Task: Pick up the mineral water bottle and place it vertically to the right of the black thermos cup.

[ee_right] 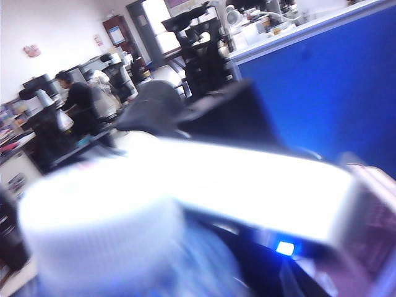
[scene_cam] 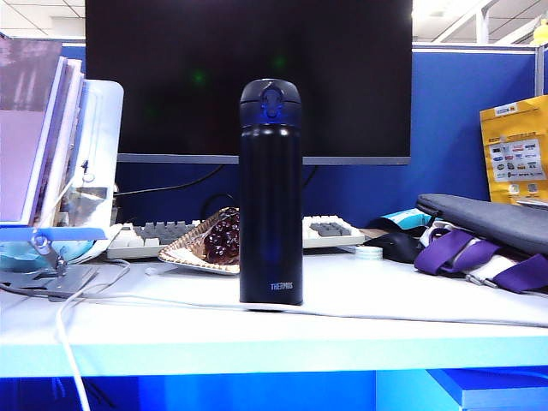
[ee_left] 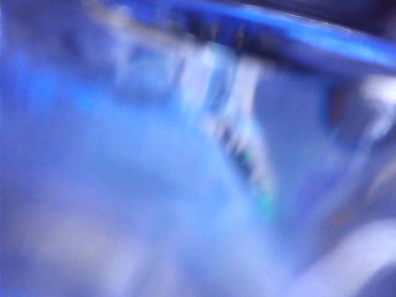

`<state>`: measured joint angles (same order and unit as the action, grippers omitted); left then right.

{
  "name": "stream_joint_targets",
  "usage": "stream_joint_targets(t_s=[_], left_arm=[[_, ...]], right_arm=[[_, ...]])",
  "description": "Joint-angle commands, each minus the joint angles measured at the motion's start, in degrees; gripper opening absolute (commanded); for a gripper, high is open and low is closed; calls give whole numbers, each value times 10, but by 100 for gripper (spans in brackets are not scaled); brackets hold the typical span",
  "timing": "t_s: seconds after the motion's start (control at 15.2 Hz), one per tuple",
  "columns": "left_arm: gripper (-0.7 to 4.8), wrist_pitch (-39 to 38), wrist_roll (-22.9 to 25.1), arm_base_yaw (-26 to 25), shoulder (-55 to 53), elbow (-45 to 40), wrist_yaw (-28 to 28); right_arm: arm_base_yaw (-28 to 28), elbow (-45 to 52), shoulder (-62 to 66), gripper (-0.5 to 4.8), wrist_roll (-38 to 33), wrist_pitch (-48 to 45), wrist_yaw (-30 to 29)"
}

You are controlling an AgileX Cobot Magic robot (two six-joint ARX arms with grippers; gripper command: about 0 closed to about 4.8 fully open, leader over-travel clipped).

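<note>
Right wrist view: the bottle's white cap (ee_right: pixel 102 213) looms close; the right gripper's fingers are still closing. Left gripper's fingers: cannot tell, blurred.

Left wrist view: we see only blue blur, no left end effector.
Mineral water bottle (ee_right: pixel 102 216): blurred, edge-cropped.
Right end effector: we cannot see it.

Exterior view sharp, strong blue cast; ceiling lights glare at top right; black thermos cup (scene_cam: pixel 271 193) near-silhouette with blue sheen. Left wrist view wholly smeared by blur, nothing readable. Right wrist view: white bottle cap (ee_right: pixel 102 216) out of focus, overexposed white band across middle, window glare behind.
</note>
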<state>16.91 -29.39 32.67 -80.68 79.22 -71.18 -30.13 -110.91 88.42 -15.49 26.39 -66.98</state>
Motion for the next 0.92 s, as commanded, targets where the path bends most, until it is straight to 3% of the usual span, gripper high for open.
stream_joint_targets(t_s=[0.07,0.13,0.2,0.26,0.39,0.52,0.59,0.66,0.92], left_arm=[[-5,16,2,1,4,5,-1],[-5,16,4,1,3,5,0],[-3,18,4,1,4,5,0],[24,21,4,1,4,5,0],[111,21,4,1,4,5,0],[253,32,4,1,4,5,-13],[449,37,4,1,4,5,-13],[479,38,4,1,4,5,-13],[479,33,23,-7,4,5,-8]], right_arm=[[-6,-2,-1,357,2,-9,7],[-6,-2,-1,299,2,-9,11],[-6,-3,-1,278,2,-10,11],[-6,-3,-1,208,2,-9,12],[-6,-3,-1,204,2,-9,14],[-6,-3,-1,174,1,-9,14],[-6,-3,-2,175,1,-9,13],[-4,-3,-2,175,1,-9,13],[13,-3,-8,175,1,-9,13]])
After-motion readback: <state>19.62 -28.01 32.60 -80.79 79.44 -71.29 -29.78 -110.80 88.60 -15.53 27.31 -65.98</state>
